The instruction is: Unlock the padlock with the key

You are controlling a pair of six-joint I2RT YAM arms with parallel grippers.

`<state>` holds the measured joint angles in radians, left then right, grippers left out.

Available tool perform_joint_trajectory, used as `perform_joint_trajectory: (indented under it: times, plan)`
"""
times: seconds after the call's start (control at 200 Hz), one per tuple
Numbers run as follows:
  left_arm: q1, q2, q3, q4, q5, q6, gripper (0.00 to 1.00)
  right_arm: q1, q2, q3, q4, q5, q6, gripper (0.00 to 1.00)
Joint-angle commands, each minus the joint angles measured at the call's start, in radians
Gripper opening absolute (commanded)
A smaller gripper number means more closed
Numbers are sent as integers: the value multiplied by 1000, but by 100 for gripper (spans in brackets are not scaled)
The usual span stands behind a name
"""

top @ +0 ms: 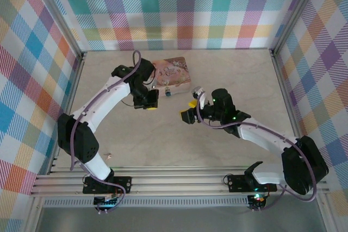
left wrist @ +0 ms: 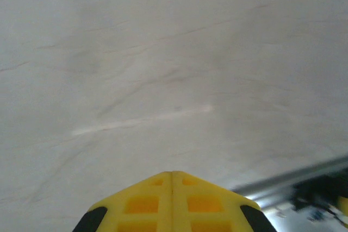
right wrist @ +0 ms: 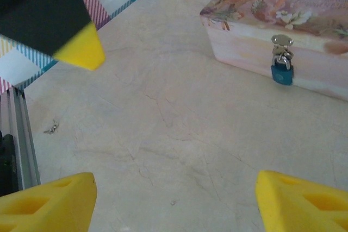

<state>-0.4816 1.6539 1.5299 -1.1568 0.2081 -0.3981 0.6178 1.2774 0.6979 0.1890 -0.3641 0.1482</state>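
1. Although it is too small to make out for certain, the thin dark scrap lying flat on the table (top: 228,74), close to the near rail (right wrist: 24,139) and the left arm's base, is most likely the key (right wrist: 51,129). Neither arm holds it.
2. Further in, over bare table, the left gripper (left wrist: 173,205) hangs with its yellow fingers pressed together and nothing visible between them.
3. Just to its right, the right gripper (right wrist: 176,205) has its jaws spread wide and empty, facing across the table toward the left gripper.
4. Beyond both, the padlock (right wrist: 282,68), a blue body under a silver shackle, hangs from the hasp on the front of the pink tin box (right wrist: 283,4). It looks closed, and no finger touches it.
5. What could go wrong:
   - The key is well apart from both grippers. It is thin and lies flat, so fingertips closing on it may skid over it or nudge it against the rail, where a pinch would be harder.
   - The left fingers must part before any pick, or they will only push the key along.
   - The padlock dangles freely, so it may swing away from the key tip unless the other gripper steadies it.
   - The tin may slide under a sideways push.
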Motion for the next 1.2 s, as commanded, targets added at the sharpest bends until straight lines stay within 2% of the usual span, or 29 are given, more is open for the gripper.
perform_joint_trajectory:
  times: [0.0,0.05,0.17,0.3,0.41,0.515,0.645,0.845,0.925,1.045,1.195]
  plan:
    - [41,-37,-117,-87,-195,-70,11,25,32,58,-63,11,72,77]
    - [73,-71,-195,-88,-223,-96,19,33,49,67,-77,15,98,77]
    - [177,-186,-391,-76,-259,-154,49,45,97,92,-85,7,153,77]
    - [328,-335,-562,-65,-279,-198,58,60,161,143,-118,-4,182,77]
    - [410,-437,-654,-59,-259,-229,64,66,220,200,-155,-30,191,78]
    - [432,-470,-689,-69,-246,-258,63,69,262,235,-165,-50,197,78]
    - [446,-480,-737,-68,-242,-320,53,71,290,254,-161,-69,200,78]
    - [457,-556,-794,-69,-282,-462,48,71,298,255,-169,-65,185,78]
    - [470,-606,-869,-22,-262,-529,49,70,298,255,-173,-62,176,78]
    - [474,-673,-961,76,-218,-600,43,69,296,252,-183,-60,163,79]
    - [478,-658,-970,103,-235,-589,40,70,290,241,-189,-53,155,79]
